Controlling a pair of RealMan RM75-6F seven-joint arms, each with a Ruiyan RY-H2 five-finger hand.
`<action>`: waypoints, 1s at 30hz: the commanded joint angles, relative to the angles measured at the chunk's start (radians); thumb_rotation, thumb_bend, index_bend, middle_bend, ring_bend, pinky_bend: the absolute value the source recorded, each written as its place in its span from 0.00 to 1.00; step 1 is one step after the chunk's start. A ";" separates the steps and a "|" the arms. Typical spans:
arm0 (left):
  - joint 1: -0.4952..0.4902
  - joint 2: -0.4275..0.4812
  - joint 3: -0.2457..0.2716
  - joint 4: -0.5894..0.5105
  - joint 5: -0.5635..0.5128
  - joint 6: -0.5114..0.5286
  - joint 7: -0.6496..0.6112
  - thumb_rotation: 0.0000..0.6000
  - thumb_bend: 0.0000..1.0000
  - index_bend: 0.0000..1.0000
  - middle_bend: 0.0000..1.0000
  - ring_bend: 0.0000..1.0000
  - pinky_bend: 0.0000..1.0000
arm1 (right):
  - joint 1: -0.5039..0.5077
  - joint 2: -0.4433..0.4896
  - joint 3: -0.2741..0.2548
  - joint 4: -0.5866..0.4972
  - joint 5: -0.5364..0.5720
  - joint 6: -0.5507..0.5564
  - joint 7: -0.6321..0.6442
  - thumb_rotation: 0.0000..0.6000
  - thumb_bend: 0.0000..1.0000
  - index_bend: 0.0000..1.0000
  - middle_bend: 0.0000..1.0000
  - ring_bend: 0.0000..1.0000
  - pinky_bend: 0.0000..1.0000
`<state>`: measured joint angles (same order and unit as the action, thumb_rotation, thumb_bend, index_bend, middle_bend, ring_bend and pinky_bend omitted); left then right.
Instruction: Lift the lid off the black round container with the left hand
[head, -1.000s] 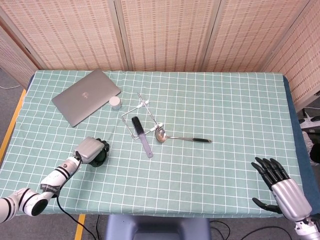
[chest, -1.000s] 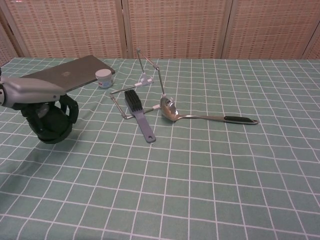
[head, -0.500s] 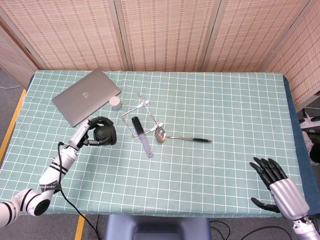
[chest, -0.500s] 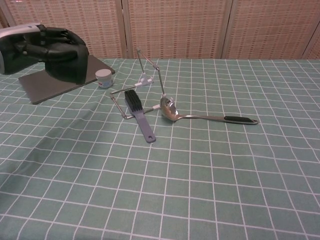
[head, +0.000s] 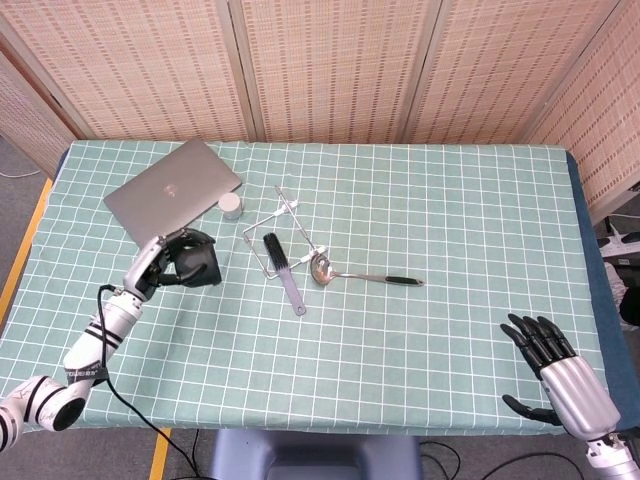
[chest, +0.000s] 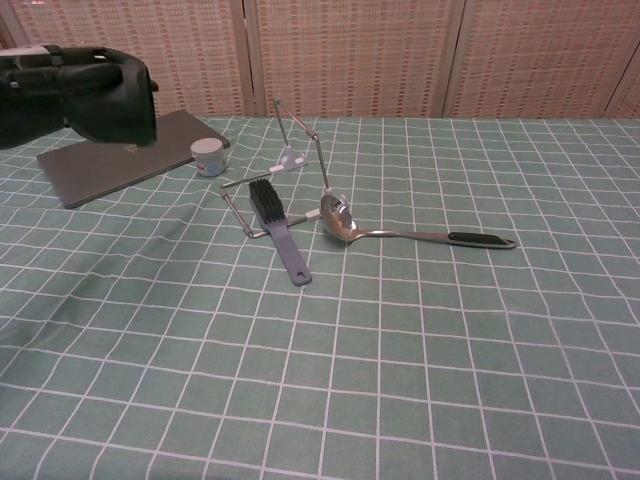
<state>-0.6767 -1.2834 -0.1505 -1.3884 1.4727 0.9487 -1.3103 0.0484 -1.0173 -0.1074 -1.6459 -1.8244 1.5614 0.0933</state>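
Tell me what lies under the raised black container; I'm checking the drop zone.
Only the checked tablecloth shows beneath the black container held by the left hand; its underside is hidden.

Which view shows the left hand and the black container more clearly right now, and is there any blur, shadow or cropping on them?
Head view: left hand and black container are sharp, evenly lit, though dark fingers merge with the container. Chest view: the container is lifted at the top-left corner, the hand partly cropped by the frame edge, slightly soft; a faint shadow lies on the tablecloth below.
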 joint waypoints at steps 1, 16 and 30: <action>-0.052 0.037 0.123 0.052 0.196 -0.076 0.074 1.00 0.39 0.78 0.78 0.66 1.00 | 0.001 0.001 0.000 0.001 -0.001 0.000 0.003 1.00 0.12 0.00 0.00 0.00 0.00; -0.171 0.045 0.125 0.026 -0.015 -0.464 1.282 1.00 0.39 0.78 0.78 0.67 1.00 | 0.004 -0.004 -0.005 -0.001 -0.002 -0.016 -0.019 1.00 0.12 0.00 0.00 0.00 0.00; -0.255 0.000 0.191 -0.119 -0.628 -0.336 1.907 1.00 0.39 0.77 0.77 0.66 1.00 | 0.011 -0.002 0.002 0.001 0.011 -0.025 -0.007 1.00 0.12 0.00 0.00 0.00 0.00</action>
<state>-0.8877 -1.2624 0.0121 -1.4598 0.9783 0.5843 0.5075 0.0592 -1.0194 -0.1059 -1.6451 -1.8130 1.5367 0.0863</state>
